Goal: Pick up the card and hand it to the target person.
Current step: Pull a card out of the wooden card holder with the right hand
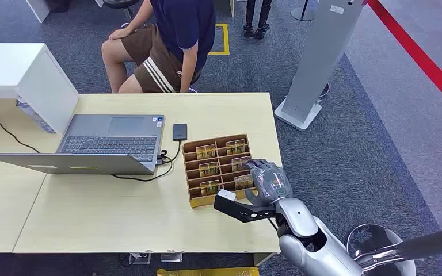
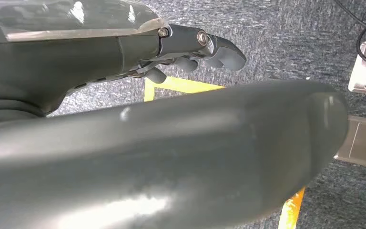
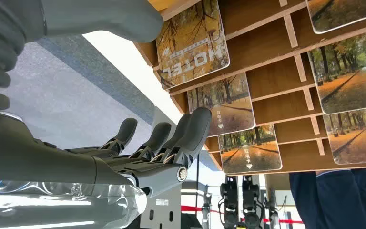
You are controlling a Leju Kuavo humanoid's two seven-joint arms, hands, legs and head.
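Near the tabletop's right edge: right hand (image 1: 269, 181) beside card tray (image 1: 191, 172).
Fingers (image 3: 190, 131) spread, holding nothing; nearest card (image 1: 243, 181) just beyond fingertips. Left hand (image 2: 190, 50) curled, far off.

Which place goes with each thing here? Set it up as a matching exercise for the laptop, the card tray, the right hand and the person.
Things:
1. laptop
2. card tray
3. right hand
4. person

Places:
A. seated at the table's far side
B. at the tray's right edge, by the table edge
C. open, left of the tray
D. between laptop and right hand, holding cards

Pairs: 1-C, 2-D, 3-B, 4-A
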